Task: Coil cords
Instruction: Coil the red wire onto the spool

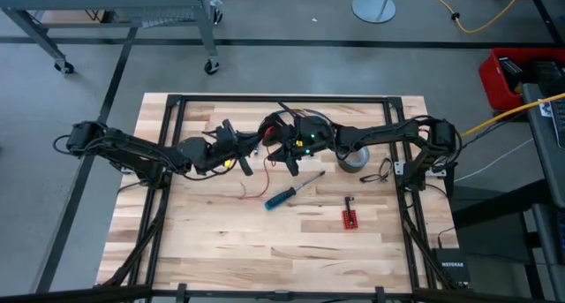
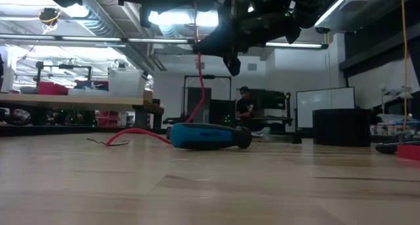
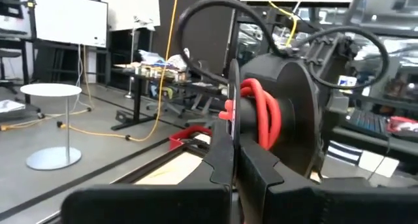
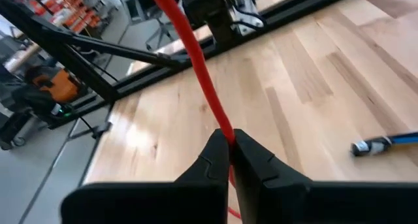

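Note:
A black reel [image 3: 287,106] with red cord [image 3: 261,113] wound on its hub is held up over the table's far middle by my left gripper [image 3: 233,160], which is shut on it; it also shows in the high view [image 1: 247,153]. My right gripper [image 4: 230,145] is shut on the red cord [image 4: 196,61] just right of the reel [image 1: 290,162]. In the low view the cord [image 2: 200,81] hangs down from the grippers. Its loose end [image 1: 256,197] lies on the table beside the blue screwdriver [image 1: 287,195]. My left gripper pinches the reel's thin near flange [image 3: 232,113] at its rim between its two shut fingers. The reel is lifted clear of the table, its axis roughly level. My right gripper pinches the red cord [image 4: 225,134] between its two fingertips. The fingers point nearly level, slightly downward, and lie across the cord. Above the fingers the cord runs straight toward the reel; below them it hangs to the table.
A blue-handled screwdriver [image 2: 207,136] lies mid-table. A grey tape roll [image 1: 353,159] stands at the right, with a thin black cable loop [image 1: 381,172] beside it. A small red part [image 1: 350,218] lies nearer the front. Black frame rails [image 1: 265,100] border the table.

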